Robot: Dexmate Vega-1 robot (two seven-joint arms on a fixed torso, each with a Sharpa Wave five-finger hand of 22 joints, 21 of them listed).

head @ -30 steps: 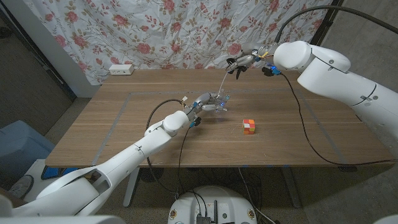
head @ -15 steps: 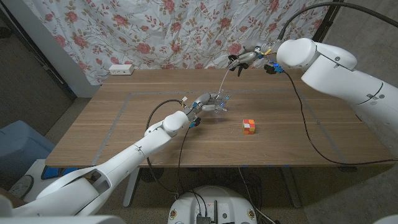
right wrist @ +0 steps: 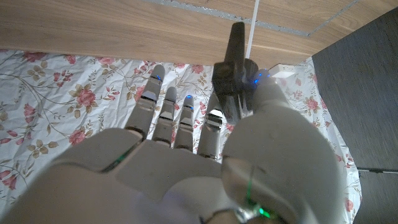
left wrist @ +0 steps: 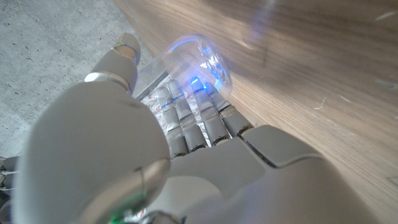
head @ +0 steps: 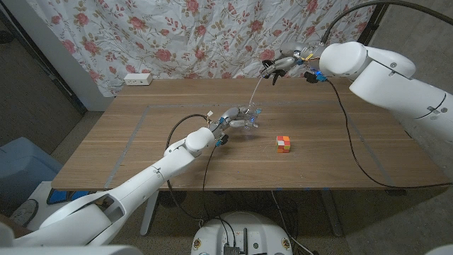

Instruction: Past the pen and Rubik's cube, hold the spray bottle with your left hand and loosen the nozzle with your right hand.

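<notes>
Though gripped, spray bottle [left wrist: 198,61] clear, nozzle [right wrist: 235,76] dark.

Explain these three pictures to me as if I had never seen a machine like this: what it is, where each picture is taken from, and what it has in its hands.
This is a robot with two white arms, each ending in a hand with fingers, standing at a wooden table.

The wide picture comes from a camera on its head, looking down. The other two come from cameras on the wrists, looking along the palms of the hands, so they appear turned.

The left hand grips a clear bottle low over the table. The right hand is raised near the flowered curtain and pinches the dark spray nozzle. A thin white tube hangs from the nozzle down toward the bottle, so the nozzle appears to be off.

A Rubik's cube lies on the table, and a white power strip at its far edge.
</notes>
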